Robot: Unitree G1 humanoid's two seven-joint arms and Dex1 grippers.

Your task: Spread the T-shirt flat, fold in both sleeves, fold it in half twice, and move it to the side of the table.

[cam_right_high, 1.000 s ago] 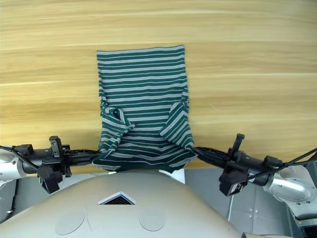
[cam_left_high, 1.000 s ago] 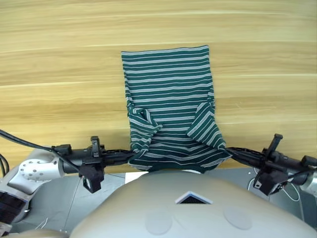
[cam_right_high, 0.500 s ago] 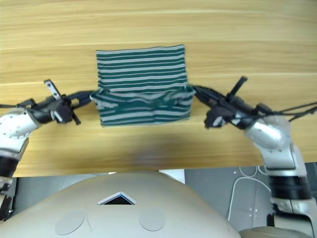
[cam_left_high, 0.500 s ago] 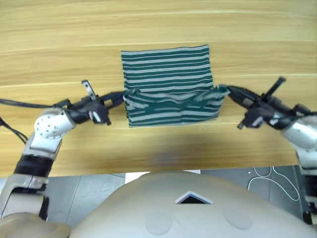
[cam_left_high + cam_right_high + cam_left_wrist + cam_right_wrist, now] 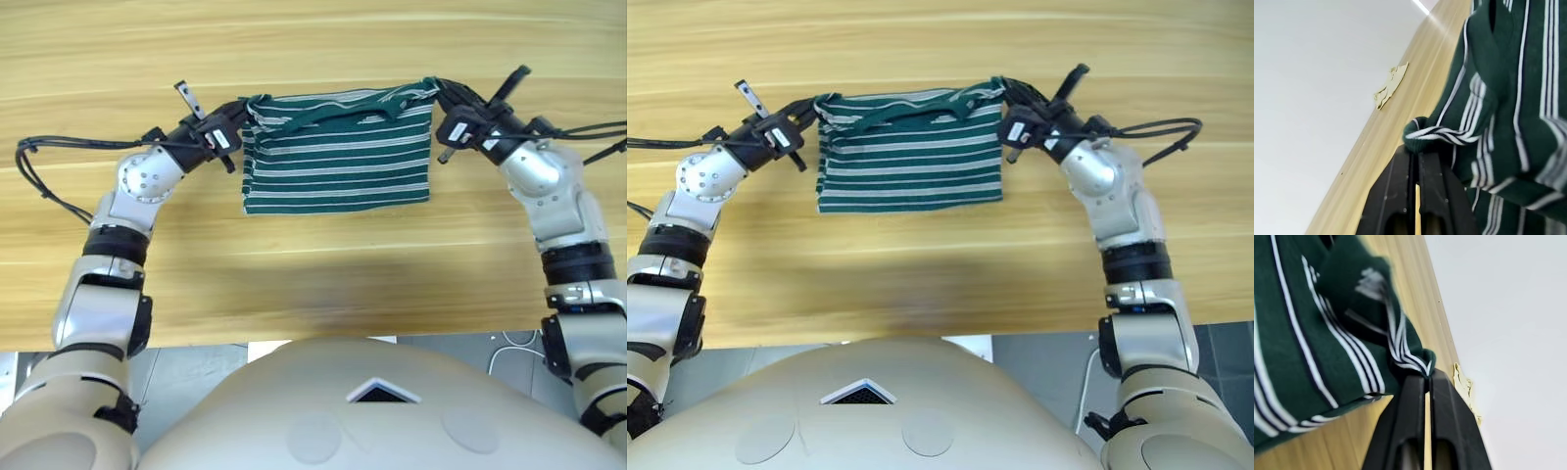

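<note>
Lying on the wooden tabletop (image 5: 294, 264), the T-shirt (image 5: 338, 166) is dark green with thin white stripes, and it is doubled over into a wide rectangle. Its near edge is straight and flat on the wood. Its far edge is uneven, with the collar and some loose folds bunched along it. The left gripper (image 5: 238, 110) is at the far left corner of the cloth and the right gripper (image 5: 434, 88) is at the far right corner. Both arms are stretched forward, one on each side of the shirt. In the left wrist view, the left gripper's black fingers (image 5: 1432, 186) are pressed together with a small bunch of striped fabric pinched at their tips. The right wrist view shows the same for the right gripper: its fingers (image 5: 1447, 421) are closed on a rolled corner of the shirt. In both wrist views the edge of the tabletop runs close behind the pinched cloth.
</note>
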